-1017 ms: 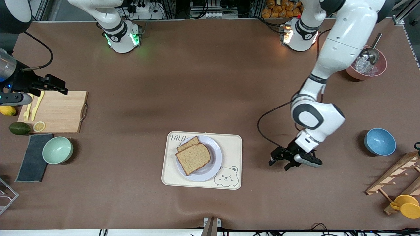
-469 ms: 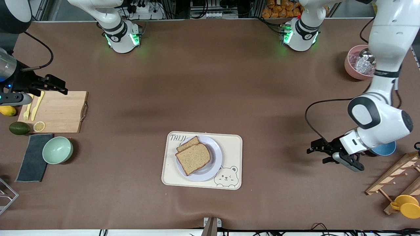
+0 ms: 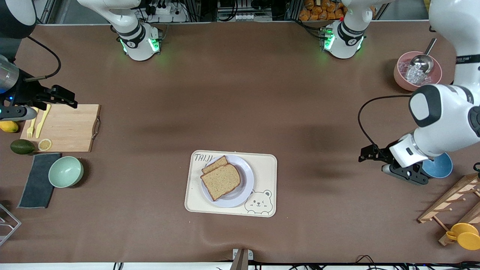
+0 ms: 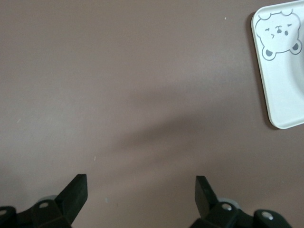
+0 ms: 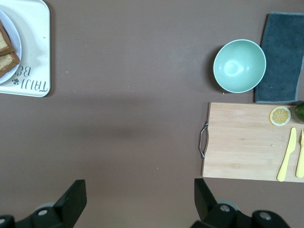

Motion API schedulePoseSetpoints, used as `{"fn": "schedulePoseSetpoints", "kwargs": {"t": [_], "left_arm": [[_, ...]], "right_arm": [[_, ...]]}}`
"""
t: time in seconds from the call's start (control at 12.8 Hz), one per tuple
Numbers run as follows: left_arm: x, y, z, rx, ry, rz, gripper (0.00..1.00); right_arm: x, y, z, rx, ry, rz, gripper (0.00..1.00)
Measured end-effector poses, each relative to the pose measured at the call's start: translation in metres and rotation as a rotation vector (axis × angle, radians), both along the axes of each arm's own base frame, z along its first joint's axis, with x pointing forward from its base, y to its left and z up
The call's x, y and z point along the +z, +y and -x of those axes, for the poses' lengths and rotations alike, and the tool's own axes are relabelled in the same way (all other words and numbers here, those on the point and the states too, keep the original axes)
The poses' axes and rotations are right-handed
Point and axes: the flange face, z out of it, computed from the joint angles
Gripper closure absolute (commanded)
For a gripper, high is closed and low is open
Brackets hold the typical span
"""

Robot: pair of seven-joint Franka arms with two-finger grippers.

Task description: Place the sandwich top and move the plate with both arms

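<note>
Sandwich top [image 3: 221, 181] sits on the plate [image 3: 245, 187], stacked a bit skewed over a second slice [image 3: 214, 164] that pokes out from under it; plate rests in the cream bear tray [image 3: 268, 168], mid-counter [image 3: 240, 101], on the side nearer the front camera. I'd judge the bread light, soft and easy to crush or tear, so if I nudge it I'd pinch gently across the crust edges, not the crumb. Plate looks stiff, smooth and probably slippery with a low rim; I'd take it at two rim spots facing each other, one claw each, and lift level so the stack doesn't slide. Left claw [image 3: 369, 154] is wide, holding nothing, over bare counter near the blue bowl [image 3: 438, 167], well apart from the tray. Right claw [image 3: 63, 98] also wide and holding nothing, waiting over the cutting board [image 3: 69, 127] end.
</note>
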Motion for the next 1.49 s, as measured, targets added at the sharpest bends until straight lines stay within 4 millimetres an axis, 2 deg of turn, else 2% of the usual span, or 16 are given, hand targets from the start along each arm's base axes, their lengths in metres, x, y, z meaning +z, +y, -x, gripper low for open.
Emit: {"fn": "schedulePoseSetpoints", "kwargs": {"t": [0.23,0.39,0.63,0.86,1.02,1.25,1.49], "left_arm": [[0.068,-0.054,0.032,0.106,0.042,-0.058,0.00],[0.107,-0.071,0.056,0.152,0.060,-0.096,0.00],[0.159,-0.064,0.086,0.147,0.037,-0.183,0.00],[0.200,-0.057,0.101,0.161,0.022,-0.180,0.00],[0.214,-0.060,0.105,0.169,0.032,-0.159,0.00],[0.214,-0.057,0.108,0.182,0.068,-0.151,0.00],[0.217,-0.045,0.113,0.232,0.123,-0.165,0.00]], "right_arm": [[0.000,0.000,0.000,0.000,0.001,0.000,0.00],[0.000,0.000,0.000,0.000,0.001,0.000,0.00],[0.000,0.000,0.000,-0.001,0.002,0.000,0.00],[0.000,0.000,0.000,-0.001,0.002,0.000,0.00],[0.000,0.000,0.000,-0.001,0.002,0.000,0.00],[0.000,0.000,0.000,-0.001,0.002,-0.001,0.00],[0.000,0.000,0.000,0.000,0.002,-0.001,0.00]]}}
